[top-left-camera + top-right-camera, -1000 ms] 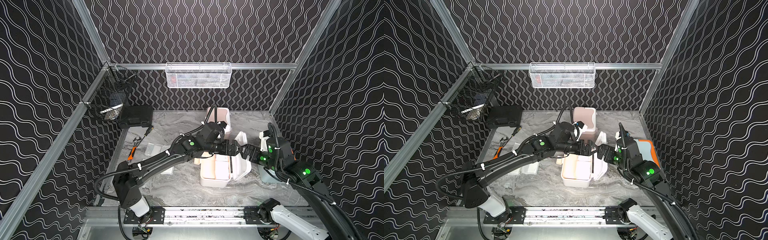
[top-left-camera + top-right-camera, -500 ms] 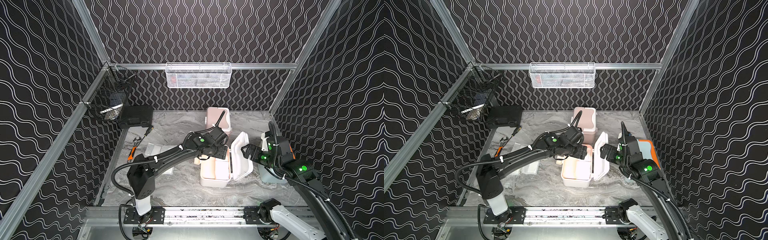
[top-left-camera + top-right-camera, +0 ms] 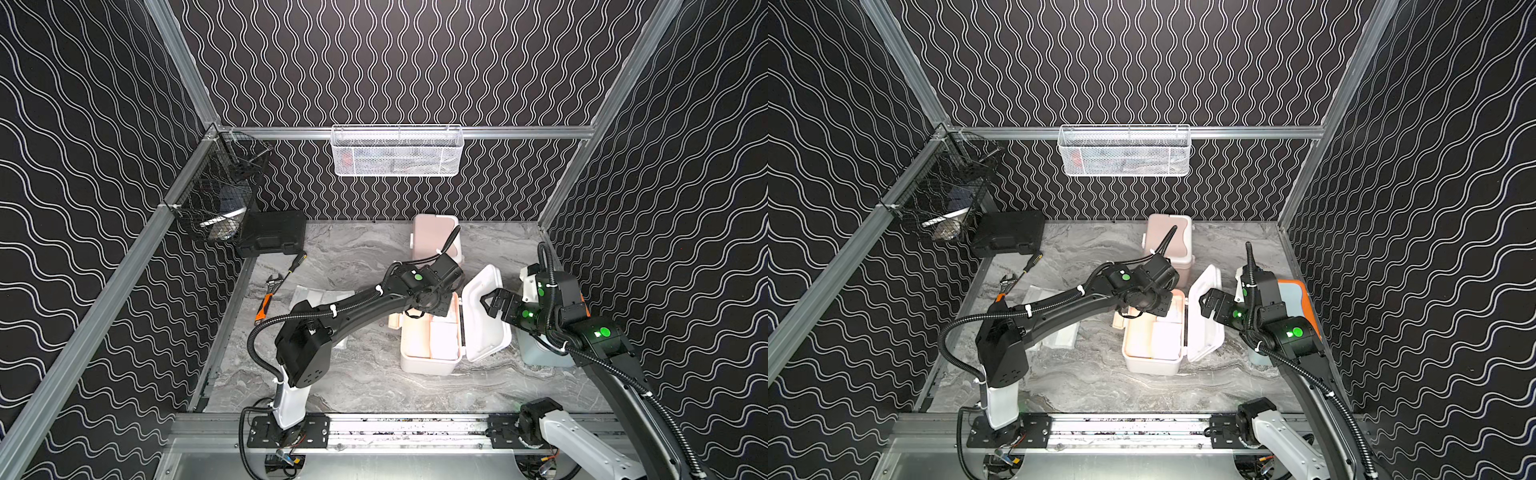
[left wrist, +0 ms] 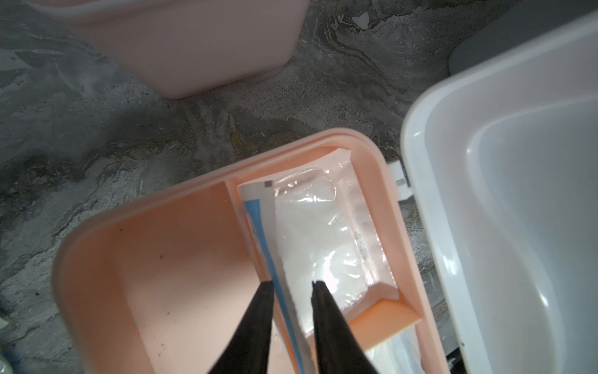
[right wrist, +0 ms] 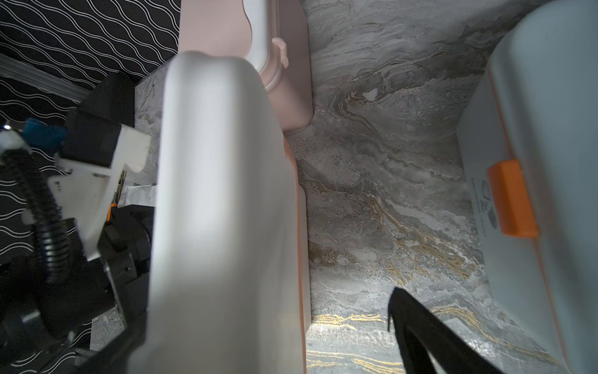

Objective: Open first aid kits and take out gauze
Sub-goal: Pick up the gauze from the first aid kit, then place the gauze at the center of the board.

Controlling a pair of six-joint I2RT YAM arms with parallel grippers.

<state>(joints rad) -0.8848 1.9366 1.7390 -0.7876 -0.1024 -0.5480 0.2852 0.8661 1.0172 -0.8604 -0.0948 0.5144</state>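
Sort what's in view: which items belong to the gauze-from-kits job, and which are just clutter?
Job:
- open white kit
- pink kit
- blue kit
- gauze packet in the white kit's tray
- loose gauze packets on the table

Clutter:
- black case
- wrench
- screwdriver
- white mesh basket
- black wire basket

Left fingers [image 4: 255,323] now narrower, inside white kit [image 4: 161,291], perhaps around gauze packet [image 4: 323,233].
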